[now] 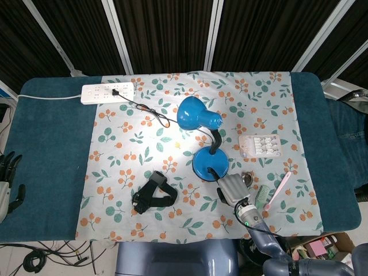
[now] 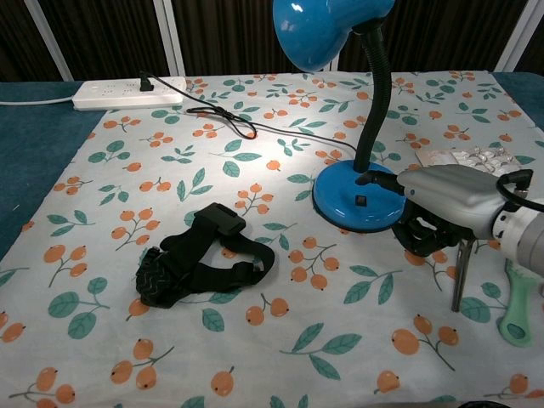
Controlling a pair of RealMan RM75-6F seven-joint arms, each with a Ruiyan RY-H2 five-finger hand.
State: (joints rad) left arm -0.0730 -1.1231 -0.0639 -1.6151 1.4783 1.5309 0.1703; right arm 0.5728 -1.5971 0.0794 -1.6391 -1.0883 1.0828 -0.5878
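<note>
Head view: the right hand (image 1: 232,188) sits at about 5 o'clock on the flowery cloth (image 1: 144,155), palm down, right at the front edge of the blue lamp (image 1: 202,138) base. From up here I can't tell whether its fingers are closed around anything. A spoon (image 1: 248,179) bowl peeks out at its 2 o'clock, and the green brush (image 1: 262,196) and a pink stick (image 1: 278,190) lie just past that at 3 o'clock. The pill pack (image 1: 260,145) is up at 1 o'clock from the hand. The black strap (image 1: 153,194) lies at 9 o'clock of the hand, well apart. The left hand (image 1: 8,178) hangs off the table's left edge, fingers spread, holding nothing. The power strip (image 1: 108,92) is at the far 11 o'clock.

Chest view: the right hand (image 2: 442,208) is just beside the lamp (image 2: 360,197) base at its 4 o'clock, index finger stretched out over the base, the other fingers curled under. Nothing shows in the grip. The spoon (image 2: 461,272) handle sticks out below at 5 o'clock, brush (image 2: 514,306) beyond it.
</note>
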